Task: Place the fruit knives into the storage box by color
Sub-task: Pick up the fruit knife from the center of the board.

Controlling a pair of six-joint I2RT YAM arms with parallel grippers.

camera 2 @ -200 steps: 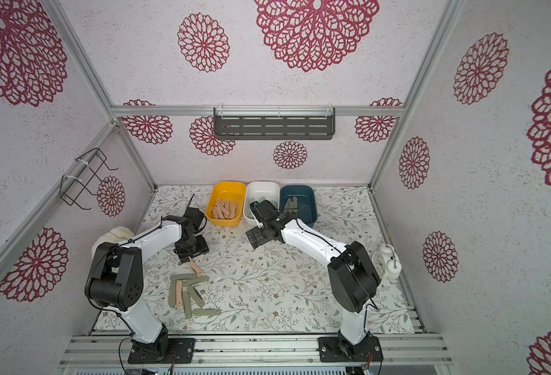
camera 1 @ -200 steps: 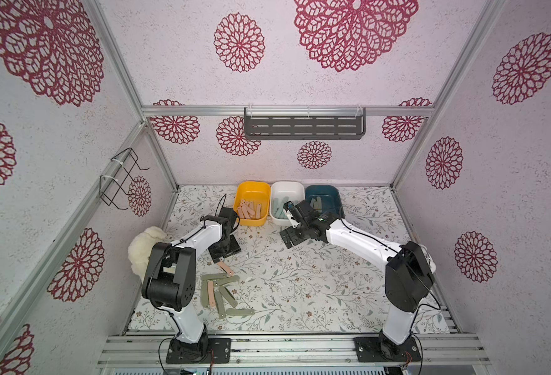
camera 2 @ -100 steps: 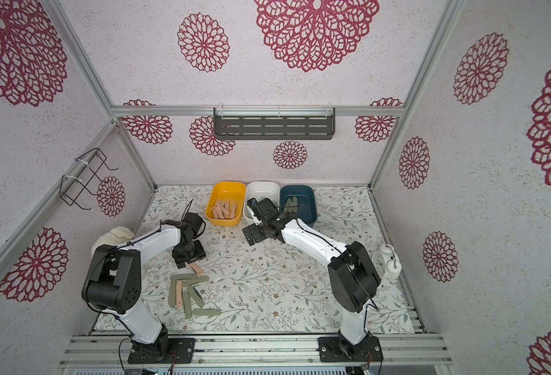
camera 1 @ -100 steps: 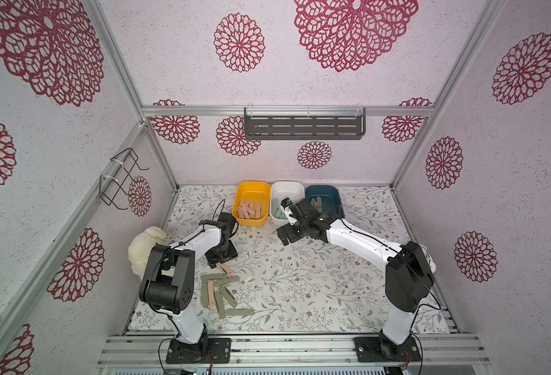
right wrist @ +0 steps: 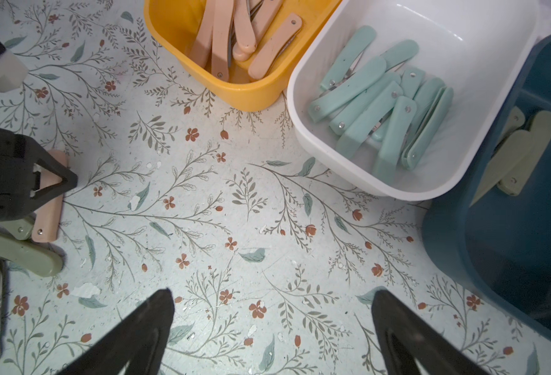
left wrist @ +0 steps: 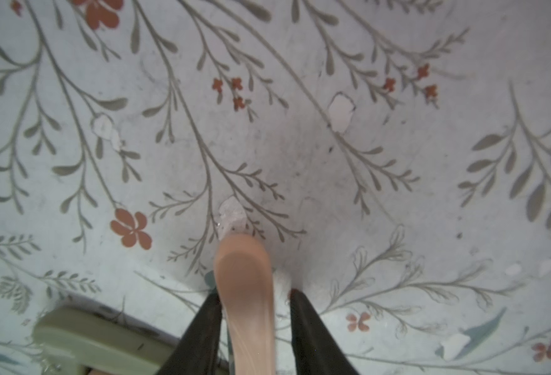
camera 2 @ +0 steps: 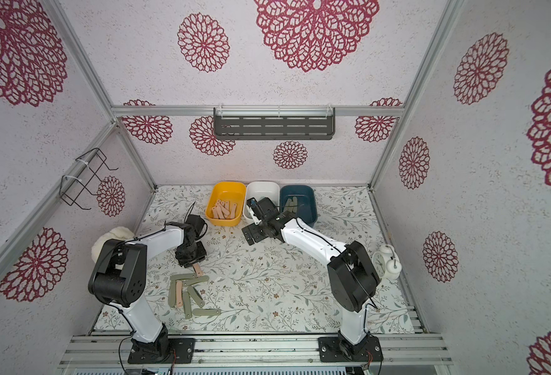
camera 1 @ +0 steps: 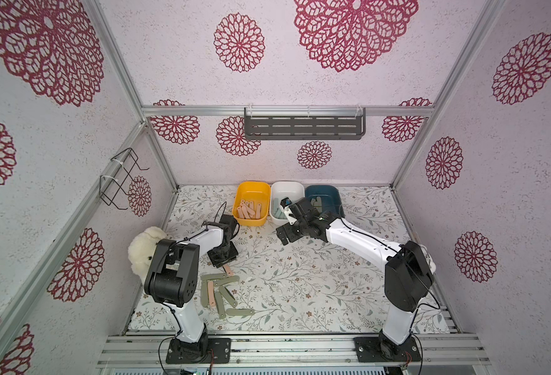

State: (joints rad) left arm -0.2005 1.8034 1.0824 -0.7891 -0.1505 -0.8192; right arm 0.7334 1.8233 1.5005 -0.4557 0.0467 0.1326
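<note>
Floral table mat (camera 1: 300, 276), red-rosette walls (camera 1: 202, 81), left gripper (left wrist: 255, 295) straddling peach knife (camera 1: 227, 269), grip unclear, right gripper (right wrist: 272, 293) splayed

Left arm (camera 1: 202, 237), right arm (camera 1: 355, 238): same build. Black square base plates bolted on rail (camera 1: 287, 344), round bolt heads at plate corners, thin wires trailing beside them. Just above rail: white tapered link. Next up from rail: bulky black joint housing, round cap, small holes. Farthest from rail: second white link, thin black cable clipped along it. Wrists black, boxy. Left gripper (left wrist: 254, 292), right gripper (right wrist: 272, 300): jaws matte black, wedge-shaped, narrowing to tips.
</note>
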